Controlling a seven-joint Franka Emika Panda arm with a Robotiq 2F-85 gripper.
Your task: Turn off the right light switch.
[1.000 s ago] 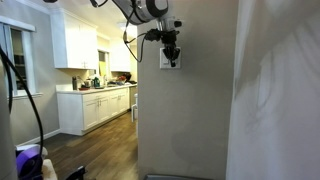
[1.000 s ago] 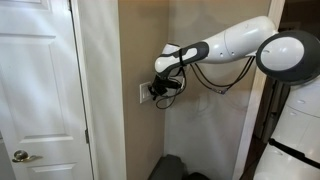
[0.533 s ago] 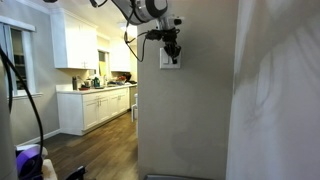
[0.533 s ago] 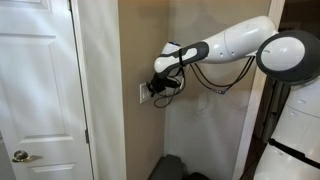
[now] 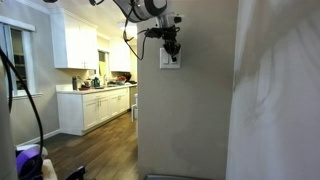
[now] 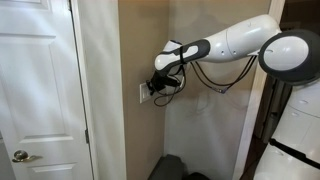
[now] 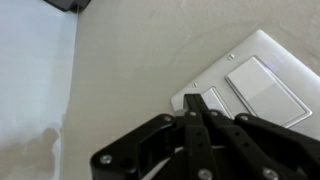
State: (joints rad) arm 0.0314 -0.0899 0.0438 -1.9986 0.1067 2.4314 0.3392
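Note:
A white wall plate [image 7: 285, 60] carries two white rockers. In the wrist view, which seems to stand upside down, one rocker [image 7: 265, 88] shows fully. The other, the right light switch [image 7: 216, 99], is partly covered by my fingers. My gripper [image 7: 195, 100] is shut and empty, with its black fingertips on or right at the edge of this rocker. In both exterior views the gripper [image 5: 172, 50] [image 6: 157, 88] is pressed up to the plate [image 5: 170, 62] [image 6: 144, 94]. Whether the rocker is on or off cannot be told.
The plate sits on a beige wall [image 5: 190, 120]. A white door [image 6: 35, 90] and its frame stand beside it. A kitchen with white cabinets [image 5: 95, 105] opens past the wall's edge. A dark object [image 6: 172, 168] lies on the floor below the arm.
The gripper has crept very slightly upward at the plate; otherwise nothing has visibly changed.

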